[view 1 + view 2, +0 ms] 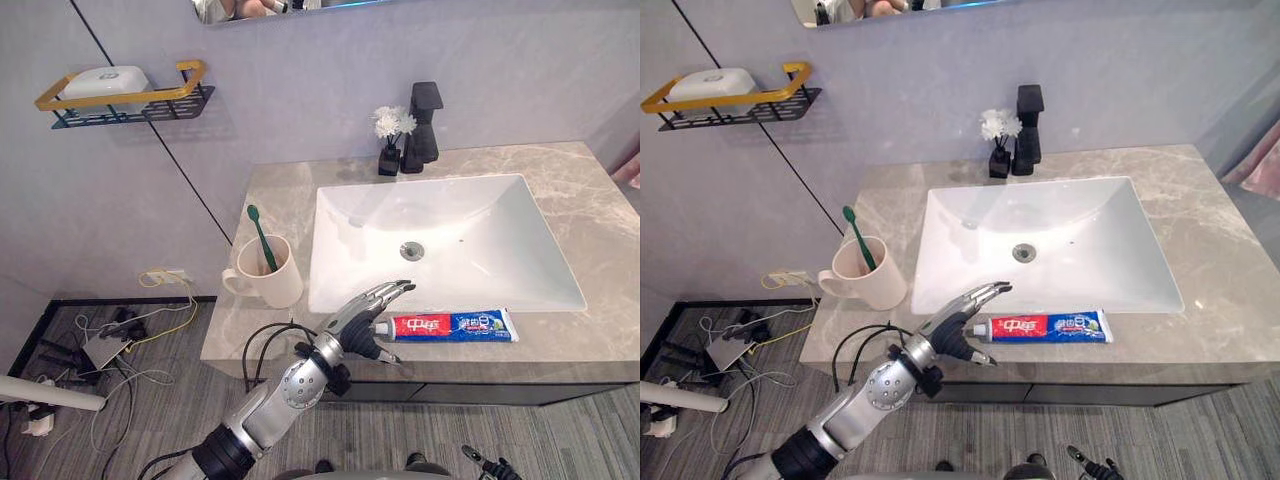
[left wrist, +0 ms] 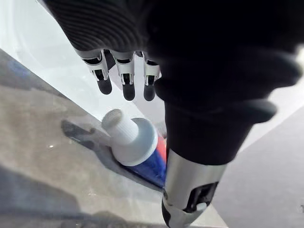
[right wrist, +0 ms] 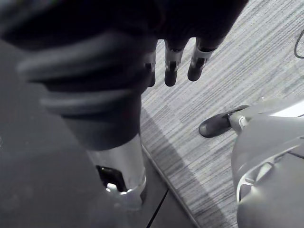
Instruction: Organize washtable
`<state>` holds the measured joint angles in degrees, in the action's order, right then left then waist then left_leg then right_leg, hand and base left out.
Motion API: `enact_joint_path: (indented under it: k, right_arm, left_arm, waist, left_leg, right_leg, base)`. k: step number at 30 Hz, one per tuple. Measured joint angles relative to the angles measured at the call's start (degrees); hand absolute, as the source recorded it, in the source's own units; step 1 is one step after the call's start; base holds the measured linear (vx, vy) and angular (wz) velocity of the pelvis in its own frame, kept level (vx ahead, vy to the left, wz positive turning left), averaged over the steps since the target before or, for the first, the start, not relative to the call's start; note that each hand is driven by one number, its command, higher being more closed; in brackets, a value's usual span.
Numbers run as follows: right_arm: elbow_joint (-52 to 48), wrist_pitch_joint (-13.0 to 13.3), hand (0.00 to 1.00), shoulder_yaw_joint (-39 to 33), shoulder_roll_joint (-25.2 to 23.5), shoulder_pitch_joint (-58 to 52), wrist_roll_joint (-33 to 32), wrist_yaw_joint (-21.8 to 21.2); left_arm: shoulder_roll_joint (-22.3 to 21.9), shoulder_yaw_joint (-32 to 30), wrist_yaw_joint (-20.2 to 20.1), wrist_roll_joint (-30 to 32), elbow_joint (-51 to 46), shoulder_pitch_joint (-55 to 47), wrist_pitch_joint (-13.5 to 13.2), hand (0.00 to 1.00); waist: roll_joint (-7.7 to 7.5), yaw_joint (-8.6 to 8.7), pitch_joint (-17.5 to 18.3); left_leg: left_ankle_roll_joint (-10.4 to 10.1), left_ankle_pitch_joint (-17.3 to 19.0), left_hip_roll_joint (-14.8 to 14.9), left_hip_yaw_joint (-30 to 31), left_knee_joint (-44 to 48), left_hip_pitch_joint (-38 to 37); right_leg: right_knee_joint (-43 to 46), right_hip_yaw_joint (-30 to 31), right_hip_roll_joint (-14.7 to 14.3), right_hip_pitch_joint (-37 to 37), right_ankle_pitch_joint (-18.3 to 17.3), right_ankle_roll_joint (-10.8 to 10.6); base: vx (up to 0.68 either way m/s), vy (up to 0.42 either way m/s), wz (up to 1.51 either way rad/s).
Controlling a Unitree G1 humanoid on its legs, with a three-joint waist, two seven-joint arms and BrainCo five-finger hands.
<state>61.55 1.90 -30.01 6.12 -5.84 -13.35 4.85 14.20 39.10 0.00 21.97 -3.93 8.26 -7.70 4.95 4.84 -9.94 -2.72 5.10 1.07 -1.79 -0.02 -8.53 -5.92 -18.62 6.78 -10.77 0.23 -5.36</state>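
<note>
At counter (image 1: 575, 345) front: red-blue toothpaste tube (image 1: 452, 325) w/ white cap (image 2: 129, 138) lies flat; left hand (image 1: 365, 310) fingers straight, over cap.

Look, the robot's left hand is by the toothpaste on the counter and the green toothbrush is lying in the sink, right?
Not quite. The green toothbrush isn't in the sink; it stands in the cream cup on the counter, left of the sink, as the left eye view shows. The left hand is indeed by the toothpaste on the counter.
</note>
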Motion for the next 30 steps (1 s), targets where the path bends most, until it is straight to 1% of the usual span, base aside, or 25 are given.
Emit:
enact_joint_path:
  k: [1, 3, 14, 19, 25, 26, 30]
  right_arm:
    - [0.0, 0.0, 0.0, 0.0, 0.0, 0.1, 0.0, 0.0]
    - [0.0, 0.0, 0.0, 0.0, 0.0, 0.2, 0.0, 0.0]
    - [0.0, 0.0, 0.0, 0.1, 0.0, 0.4, 0.0, 0.0]
    - [0.0, 0.0, 0.0, 0.1, 0.0, 0.4, 0.0, 0.0]
    - [0.0, 0.0, 0.0, 0.1, 0.0, 0.5, 0.0, 0.1]
    - [0.0, 0.0, 0.0, 0.1, 0.0, 0.4, 0.0, 0.2]
    - [0.0, 0.0, 0.0, 0.1, 0.0, 0.5, -0.1, 0.2]
  left_arm:
    - [0.0, 0.3, 0.0, -0.1, 0.0, 0.1, 0.0, 0.0]
    - [-0.1, 1.0, 0.0, -0.8, 0.0, 0.3, 0.0, 0.0]
    - [-0.7, 1.3, 0.0, -1.0, 0.3, 2.0, 0.9, 0.0]
    - [-1.6, 1.3, 0.0, -0.8, 3.1, 2.1, 1.1, 0.0]
    - [-2.0, 1.3, 0.1, 1.4, 4.9, 2.2, 1.2, 0.0]
    - [-2.1, 1.3, 0.3, 1.6, 5.2, 2.3, 1.2, 1.0]
    - [-2.2, 1.9, 0.1, 3.1, 5.6, 3.0, 0.9, 1.0]
  waist:
    - [0.12, 0.58, -0.1]
    - [0.23, 0.79, -0.1]
    - [0.58, 0.84, -0.6]
    - [0.59, 0.86, -0.6]
    - [0.68, 0.91, -0.7]
    - [0.68, 0.93, -0.8]
    - [0.63, 0.97, -0.8]
  left_leg:
    - [0.0, 0.0, 0.0, 0.0, 0.0, 0.0]
    - [0.0, 0.0, 0.0, -0.1, 0.0, 0.0]
    - [0.0, 0.0, 0.0, -0.2, 0.0, 0.0]
    - [-0.1, 0.0, 0.0, -0.4, 0.0, 0.0]
    - [-0.1, 0.1, 0.0, -0.7, 0.0, 0.7]
    - [-0.1, 0.1, 0.0, -0.8, 0.0, 0.6]
    - [-0.1, 0.1, -0.1, -0.8, 0.0, 0.6]
  right_leg:
    - [0.0, 0.0, 0.0, 0.0, 0.0, 0.0]
    - [0.0, 0.1, 0.0, 0.0, 0.0, 0.0]
    - [0.0, 0.2, 0.0, 0.1, 0.0, -0.1]
    - [0.0, 0.3, 0.0, 0.2, 0.0, -0.1]
    - [0.0, 0.8, 0.0, 1.0, 0.2, -0.2]
    - [0.0, 0.8, 0.0, 1.1, 0.2, -0.2]
    - [0.0, 0.8, 0.2, 1.0, 0.3, -0.4]
  base:
    - [0.0, 0.0, 0.0]
    - [0.0, 0.0, 0.0]
    - [0.0, 0.0, 0.0]
    - [0.0, 0.0, 0.0]
    - [0.0, 0.0, -0.02]
    - [0.0, 0.0, 0.0]
    - [0.0, 0.0, 0.0]
